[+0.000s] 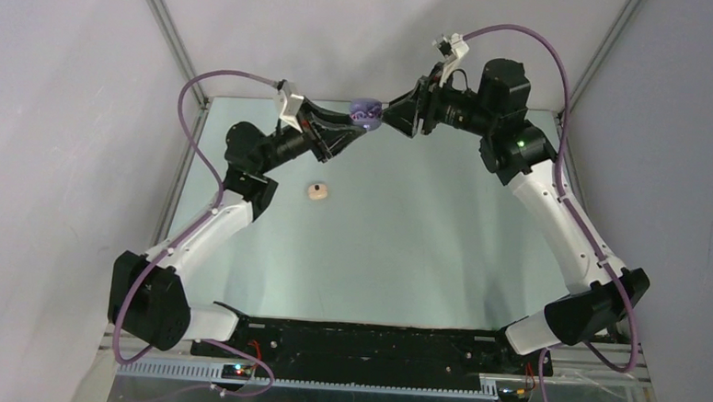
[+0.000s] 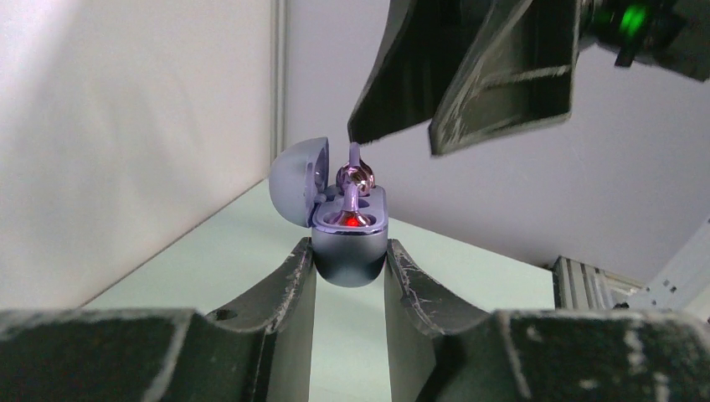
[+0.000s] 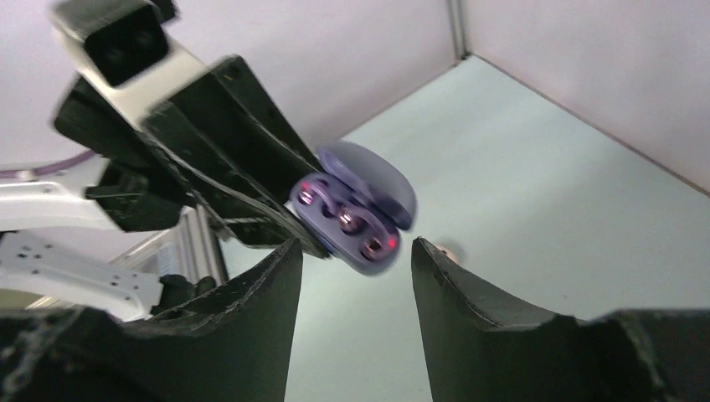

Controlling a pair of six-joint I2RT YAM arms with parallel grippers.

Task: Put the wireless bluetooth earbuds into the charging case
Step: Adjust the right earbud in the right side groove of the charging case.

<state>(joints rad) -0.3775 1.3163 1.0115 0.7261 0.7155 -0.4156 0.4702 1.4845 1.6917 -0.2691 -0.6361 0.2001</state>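
Roughly midway seems a fair reading of the job. Nearest the arm bases, left of centre in the overhead view, a small cream-white rounded object (image 1: pixel 317 192) lies alone on the pale green surface (image 1: pixel 424 251), well apart from both arms. It is too small to tell whether it is a case, an earbud, or a case with earbuds inside, so the cream-white set cannot be counted as done. Farther back, at the top centre of that view, the left tool (image 2: pixel 349 248) is clamped on the lower shell of the purple pebble-shaped charging case (image 2: pixel 348 268). The case is held off the surface, with its domed lid (image 2: pixel 293 188) open toward the left of the left wrist view. A glossy purple earbud (image 2: pixel 353 179) sits in the case over a red glow with its thin stem standing up, so it looks placed but perhaps not pressed home. The blurred right wrist view shows several shiny spots along the tray, and I cannot tell if both purple earbuds are in. Beyond and above the case, the right tool (image 3: pixel 355 243) hangs with its fingers apart, gripping nothing, one tip just above that stem. Left to do, I judge: seat the earbud, close the lid, then deal with the cream-white piece.
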